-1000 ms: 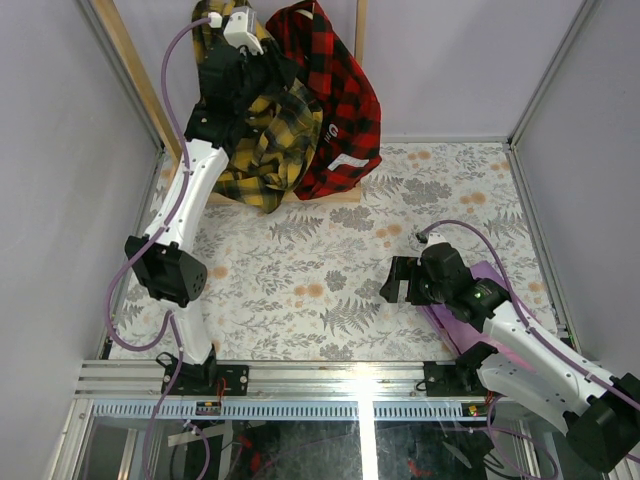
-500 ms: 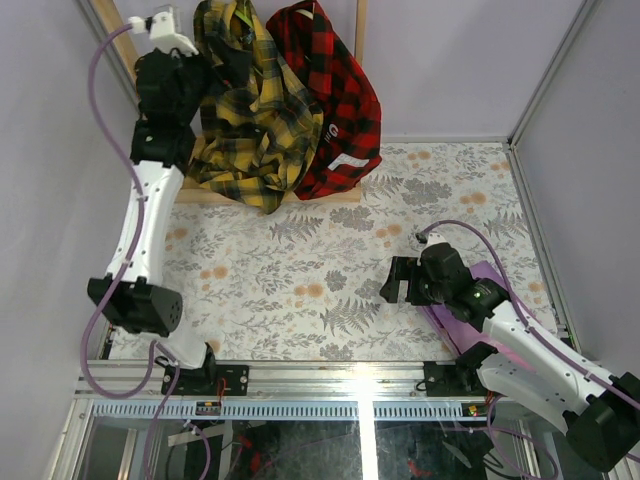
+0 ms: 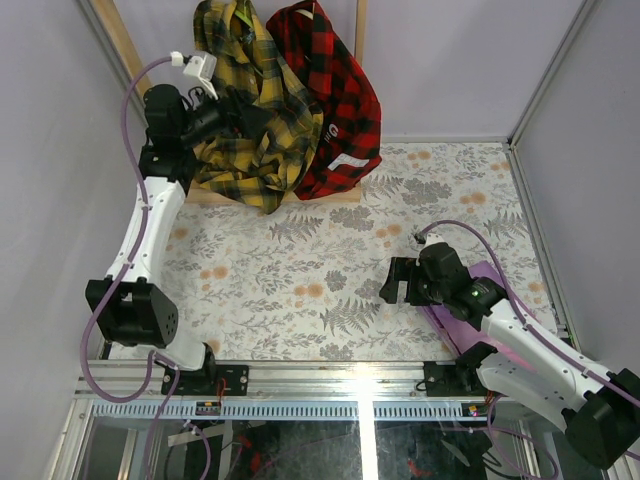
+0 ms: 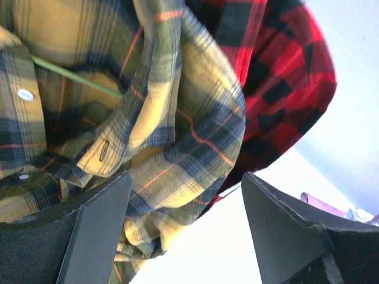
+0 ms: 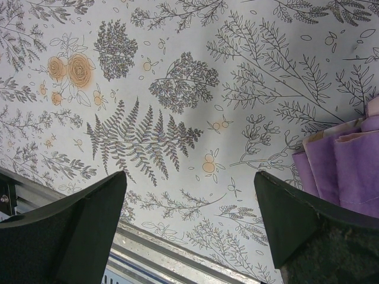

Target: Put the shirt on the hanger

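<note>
Spread claw (image 5: 189, 176), floral tablecloth (image 5: 177, 89), purple cloth (image 5: 349, 168) at right

The bench (image 3: 300, 270) carried a white covering printed with grey ferns and orange blossoms. A folded purple cloth (image 5: 349, 157) lay on it just beside the open right end effector (image 3: 392, 288). A wooden rack base (image 3: 335, 198) rested well beyond it, at the far edge.

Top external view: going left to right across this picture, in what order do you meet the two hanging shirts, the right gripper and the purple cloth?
the shirt → red-and-black plaid shirt → right gripper → purple cloth
</note>
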Available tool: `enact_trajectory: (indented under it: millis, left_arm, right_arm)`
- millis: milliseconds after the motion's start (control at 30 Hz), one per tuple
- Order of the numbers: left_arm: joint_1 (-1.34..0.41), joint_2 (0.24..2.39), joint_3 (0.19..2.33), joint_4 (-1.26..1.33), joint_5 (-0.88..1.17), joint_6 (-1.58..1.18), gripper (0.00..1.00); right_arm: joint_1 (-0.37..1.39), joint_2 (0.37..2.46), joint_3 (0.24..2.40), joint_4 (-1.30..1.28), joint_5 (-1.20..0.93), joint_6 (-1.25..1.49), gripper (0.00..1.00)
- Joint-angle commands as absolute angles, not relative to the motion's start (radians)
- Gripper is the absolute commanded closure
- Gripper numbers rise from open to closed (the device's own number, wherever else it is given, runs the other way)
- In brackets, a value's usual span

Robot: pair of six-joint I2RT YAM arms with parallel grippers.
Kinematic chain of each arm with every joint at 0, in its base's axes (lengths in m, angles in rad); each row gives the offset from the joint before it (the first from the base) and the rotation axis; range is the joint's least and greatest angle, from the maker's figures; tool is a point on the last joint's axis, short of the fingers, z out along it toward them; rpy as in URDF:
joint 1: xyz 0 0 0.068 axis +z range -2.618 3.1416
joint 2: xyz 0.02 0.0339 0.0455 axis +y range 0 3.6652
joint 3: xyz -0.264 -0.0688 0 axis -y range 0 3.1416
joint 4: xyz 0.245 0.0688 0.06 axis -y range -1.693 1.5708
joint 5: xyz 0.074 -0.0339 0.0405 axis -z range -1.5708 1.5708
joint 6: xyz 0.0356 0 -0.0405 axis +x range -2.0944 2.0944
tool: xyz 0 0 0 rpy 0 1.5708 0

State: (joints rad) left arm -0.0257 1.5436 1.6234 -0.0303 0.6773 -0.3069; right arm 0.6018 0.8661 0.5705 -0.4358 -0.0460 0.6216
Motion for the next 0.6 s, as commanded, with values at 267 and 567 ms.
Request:
enact_trajectory:
  millis: [267,567]
  left_arm:
    - [-0.071,1.616,1.665,-0.018,0.619,-0.147,0.40]
    - [-0.071,1.713,1.785,-0.015,0.627,-0.176,0.81]
  right_arm:
    - [0.599,0.868,0.578,-0.419,-0.059,0.619,0.04]
    - [0.598,0.866,0.577,-0.428,-0.057,0.622,0.04]
